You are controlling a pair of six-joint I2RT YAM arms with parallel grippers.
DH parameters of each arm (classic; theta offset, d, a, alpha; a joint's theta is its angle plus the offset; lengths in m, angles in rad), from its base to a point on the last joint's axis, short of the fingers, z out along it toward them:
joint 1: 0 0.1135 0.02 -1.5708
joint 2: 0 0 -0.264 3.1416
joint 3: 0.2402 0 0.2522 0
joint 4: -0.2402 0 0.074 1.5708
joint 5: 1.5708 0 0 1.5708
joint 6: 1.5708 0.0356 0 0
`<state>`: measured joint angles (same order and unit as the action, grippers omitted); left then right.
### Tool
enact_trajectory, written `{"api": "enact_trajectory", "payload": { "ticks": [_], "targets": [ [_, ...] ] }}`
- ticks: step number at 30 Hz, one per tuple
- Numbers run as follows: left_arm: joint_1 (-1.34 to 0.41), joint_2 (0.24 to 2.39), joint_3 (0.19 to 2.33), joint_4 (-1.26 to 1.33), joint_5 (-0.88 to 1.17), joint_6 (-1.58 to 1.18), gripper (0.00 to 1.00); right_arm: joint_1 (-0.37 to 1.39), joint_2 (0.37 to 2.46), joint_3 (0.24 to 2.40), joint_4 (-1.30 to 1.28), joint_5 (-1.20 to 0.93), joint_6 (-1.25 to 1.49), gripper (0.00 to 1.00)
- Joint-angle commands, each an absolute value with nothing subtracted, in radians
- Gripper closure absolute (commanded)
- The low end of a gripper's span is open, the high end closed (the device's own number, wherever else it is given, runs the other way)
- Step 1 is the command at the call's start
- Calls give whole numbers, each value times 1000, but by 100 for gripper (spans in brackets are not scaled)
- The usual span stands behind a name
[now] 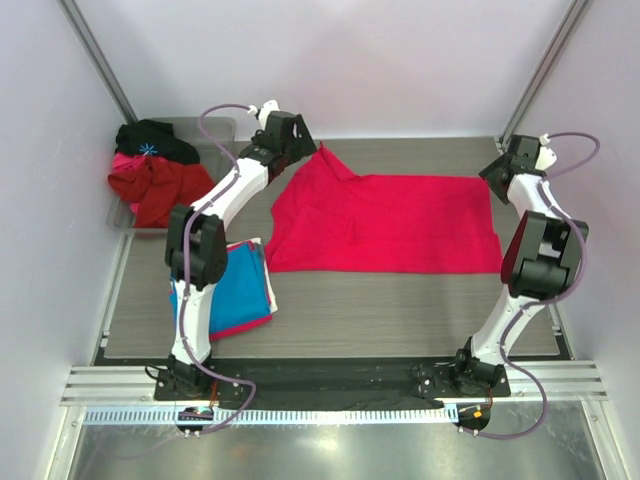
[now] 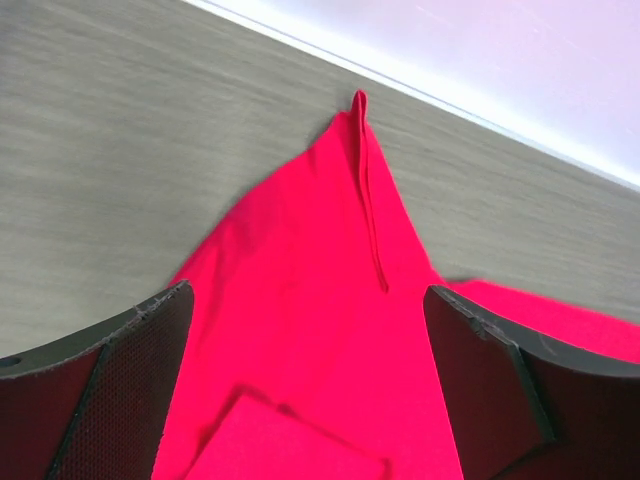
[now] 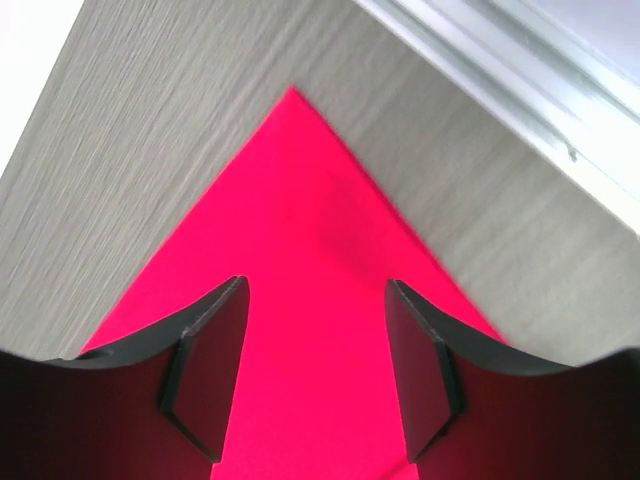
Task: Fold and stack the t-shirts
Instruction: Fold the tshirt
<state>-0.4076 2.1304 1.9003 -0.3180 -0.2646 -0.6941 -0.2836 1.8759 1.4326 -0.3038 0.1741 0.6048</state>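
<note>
A bright crimson-pink t-shirt (image 1: pixel 390 222) lies spread flat on the middle of the table. My left gripper (image 1: pixel 300 142) hovers open over its far left corner, which rises to a peak (image 2: pixel 360 110); the cloth (image 2: pixel 300 300) lies between and below the fingers. My right gripper (image 1: pixel 497 172) hovers open over the far right corner (image 3: pixel 295 110), empty. A folded bright blue t-shirt (image 1: pixel 240 280) lies at the near left, partly under the left arm, on top of a pink-red one whose edge (image 1: pixel 245 325) shows.
A clear bin (image 1: pixel 218 128) at the far left holds a heap of dark red and black clothes (image 1: pixel 150 175). The enclosure walls stand close behind both grippers. A metal rail (image 1: pixel 320 385) runs along the near edge.
</note>
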Motion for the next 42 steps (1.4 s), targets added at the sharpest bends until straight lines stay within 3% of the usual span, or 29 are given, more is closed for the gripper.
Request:
{"api": "enact_trajectory", "payload": {
  "ticks": [1, 11, 25, 27, 28, 30, 34, 37, 42],
  "targets": [
    [-370, 2203, 1996, -250, -184, -707, 5, -282, 1978, 1574, -324, 212, 539, 39],
    [-345, 2463, 2219, -106, -68, -851, 10, -273, 2262, 1859, -331, 230, 466, 38],
    [-345, 2683, 2364, 29, -9, -968, 10, -253, 2394, 1908, -313, 224, 443, 44],
    [-344, 2707, 2373, 41, -21, -994, 10, -252, 2408, 1924, -313, 209, 443, 48],
    [-344, 2718, 2387, 54, -18, -1005, 11, -252, 2419, 1928, -316, 195, 439, 57],
    [-339, 2755, 2411, 57, -3, -1031, 12, -252, 2422, 1933, -316, 193, 437, 62],
    [-337, 2790, 2456, 73, -6, -1048, 16, -253, 2413, 1922, -316, 210, 436, 82],
    [-339, 2809, 2470, 98, -20, -1051, 21, -252, 2408, 1916, -318, 207, 439, 88],
    [-341, 2839, 2514, 89, -57, -1028, 23, -253, 2404, 1911, -318, 213, 440, 88]
  ]
}}
